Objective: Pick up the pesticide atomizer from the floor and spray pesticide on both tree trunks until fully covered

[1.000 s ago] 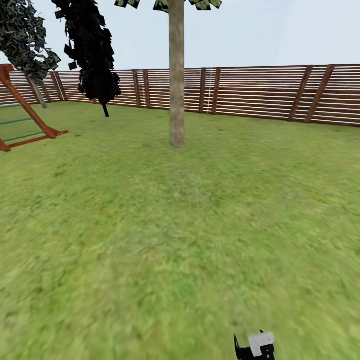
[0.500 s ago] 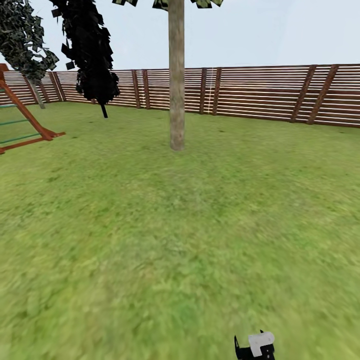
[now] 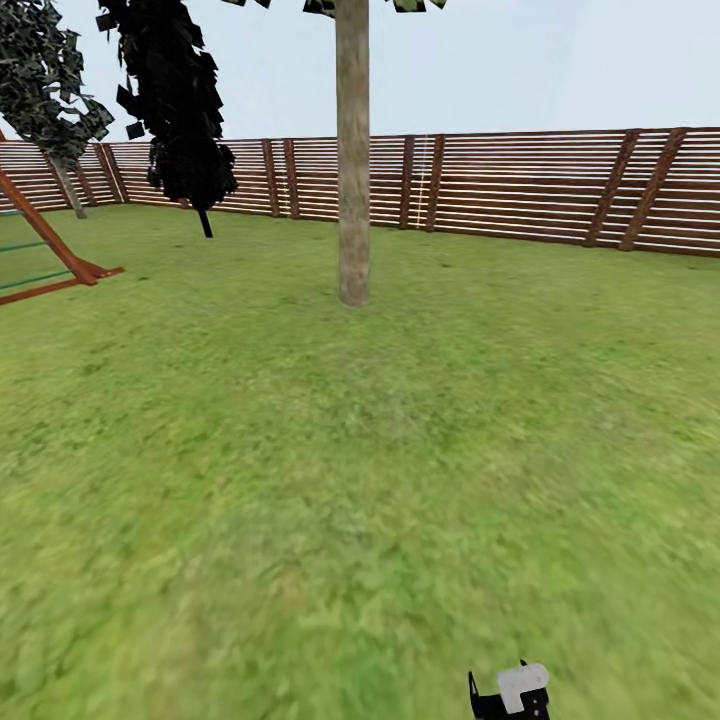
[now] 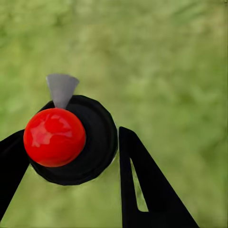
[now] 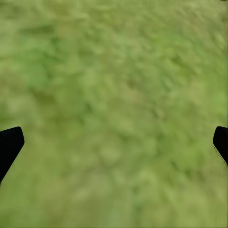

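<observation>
The pesticide atomizer [image 4: 73, 140] sits between my left gripper's two black fingers, seen end-on as a dark round body with a red ball and a pale grey nozzle. My left gripper [image 4: 71, 159] is shut on it. Part of my right gripper [image 3: 522, 685] pokes up at the bottom edge of the head view. A thick bare tree trunk [image 3: 352, 170] rises from the grass floor [image 3: 360, 470] straight ahead, some way off. A second tree [image 3: 50, 90] leans at the far left by the fence. My right gripper [image 5: 114, 147] hangs open over grass.
A brown slat fence [image 3: 520, 185] bounds the lawn at the back. A thin-stemmed black-leaved tree [image 3: 180, 110] stands left of the near trunk. A red-brown play frame [image 3: 55, 250] stands at the left edge. Open grass lies between me and the trunk.
The whole head view has shifted a little: the play frame slides toward the left edge and the trunk's base sits slightly lower. My right gripper keeps its place in the picture.
</observation>
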`<state>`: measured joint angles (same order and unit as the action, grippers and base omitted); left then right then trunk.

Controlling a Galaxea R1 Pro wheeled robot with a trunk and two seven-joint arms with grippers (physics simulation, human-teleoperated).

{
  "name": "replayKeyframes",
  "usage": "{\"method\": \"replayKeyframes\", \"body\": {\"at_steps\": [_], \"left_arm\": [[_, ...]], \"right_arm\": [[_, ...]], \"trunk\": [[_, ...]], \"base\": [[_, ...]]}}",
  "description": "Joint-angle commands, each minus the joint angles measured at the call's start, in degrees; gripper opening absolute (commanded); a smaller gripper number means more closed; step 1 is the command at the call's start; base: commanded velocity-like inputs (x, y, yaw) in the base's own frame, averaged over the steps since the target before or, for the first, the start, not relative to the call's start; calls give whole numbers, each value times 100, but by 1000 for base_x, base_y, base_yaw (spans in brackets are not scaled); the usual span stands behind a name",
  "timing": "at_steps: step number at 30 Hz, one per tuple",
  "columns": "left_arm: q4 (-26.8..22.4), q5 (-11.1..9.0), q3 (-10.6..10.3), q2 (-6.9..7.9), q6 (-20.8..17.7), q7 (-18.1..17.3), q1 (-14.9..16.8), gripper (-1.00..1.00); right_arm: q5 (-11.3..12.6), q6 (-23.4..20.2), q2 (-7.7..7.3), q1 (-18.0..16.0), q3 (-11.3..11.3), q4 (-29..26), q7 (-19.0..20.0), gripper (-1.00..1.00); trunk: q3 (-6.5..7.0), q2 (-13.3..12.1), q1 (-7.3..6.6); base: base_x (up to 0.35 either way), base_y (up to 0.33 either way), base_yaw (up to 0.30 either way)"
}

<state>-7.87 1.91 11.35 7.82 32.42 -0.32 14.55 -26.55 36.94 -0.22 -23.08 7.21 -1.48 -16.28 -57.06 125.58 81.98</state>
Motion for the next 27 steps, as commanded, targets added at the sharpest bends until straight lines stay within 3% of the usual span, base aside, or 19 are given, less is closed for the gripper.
{"method": "replayKeyframes", "body": {"at_steps": [1,27], "left_arm": [[5,20,25,0,19,-3,4,-100],[59,28,23,33,10,-3,-5,-100]], "right_arm": [[-61,15,2,-4,44,7,-24,100],[-61,15,-2,-4,44,7,-24,100]], "trunk": [[-5,2,3],[-5,2,3]], "base": [[336,0,0],[337,0,0]]}}
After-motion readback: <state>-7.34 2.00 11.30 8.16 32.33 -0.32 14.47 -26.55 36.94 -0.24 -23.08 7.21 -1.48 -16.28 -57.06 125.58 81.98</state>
